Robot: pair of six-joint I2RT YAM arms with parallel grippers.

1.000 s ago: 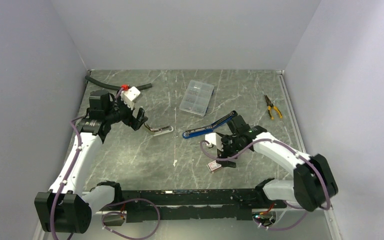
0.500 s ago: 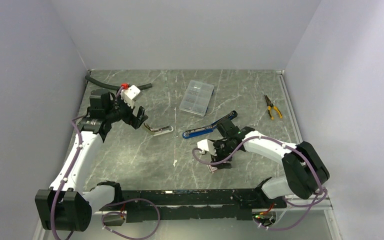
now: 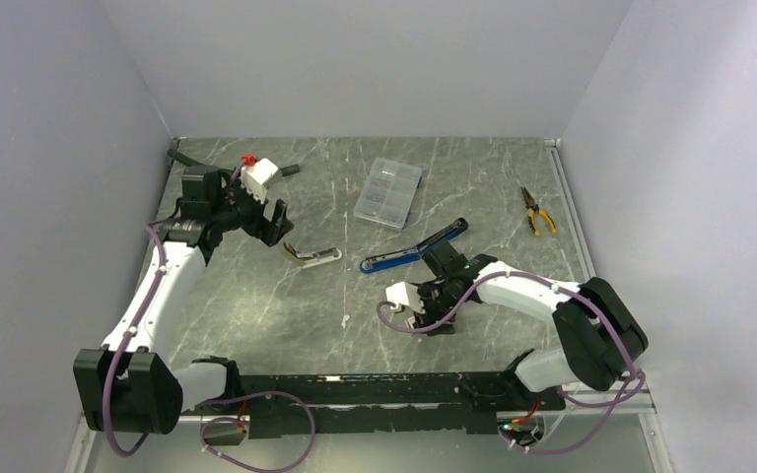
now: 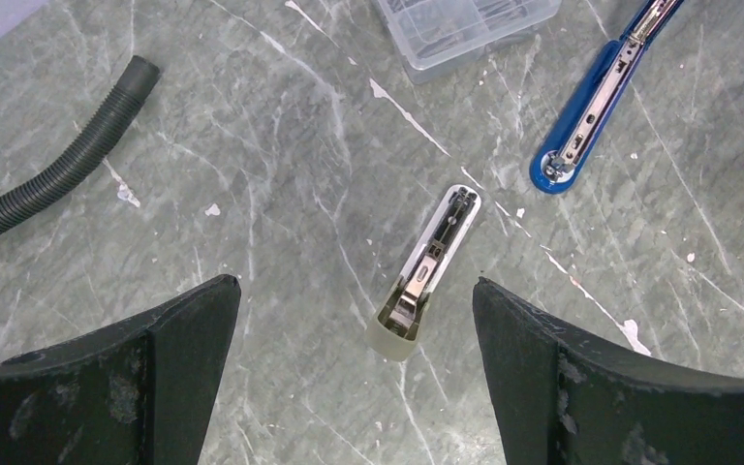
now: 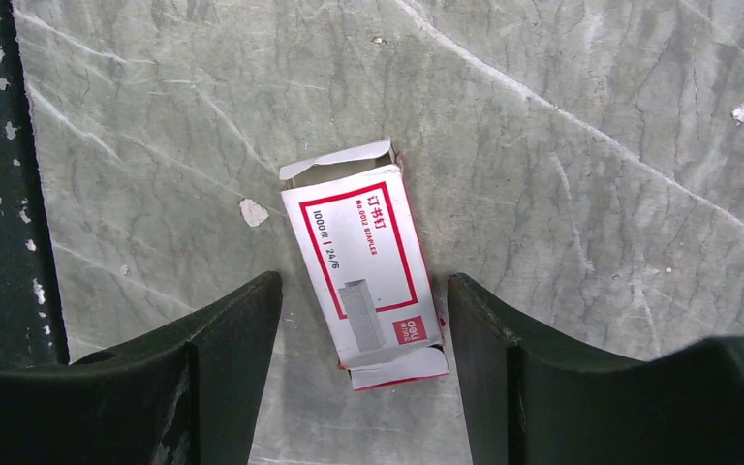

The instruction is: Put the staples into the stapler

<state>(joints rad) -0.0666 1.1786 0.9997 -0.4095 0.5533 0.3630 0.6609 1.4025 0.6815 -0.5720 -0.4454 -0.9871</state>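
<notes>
1. Right gripper: jaws apart, straddling staple box, slim gaps each side. The staples are unseen, presumably inside.
2. Risk: thin card may crush or skid under the squeeze, and loose end flaps could spill the contents.
3. Left gripper: spread wide, holding nothing.
4. Blue stapler lies at 12 o'clock from box, with bare table at 9 o'clock and the near edge close at 6 o'clock.

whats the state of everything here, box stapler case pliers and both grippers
staple box, lying flat, flaps open at both ends
stapler, swung open, inner rail exposed, on the table
clear case, lid looks shut
pliers, lying flat, handles spread
left gripper, open, empty, above the small silver part
right gripper, open, straddling the staple box, not clamped on it
</notes>
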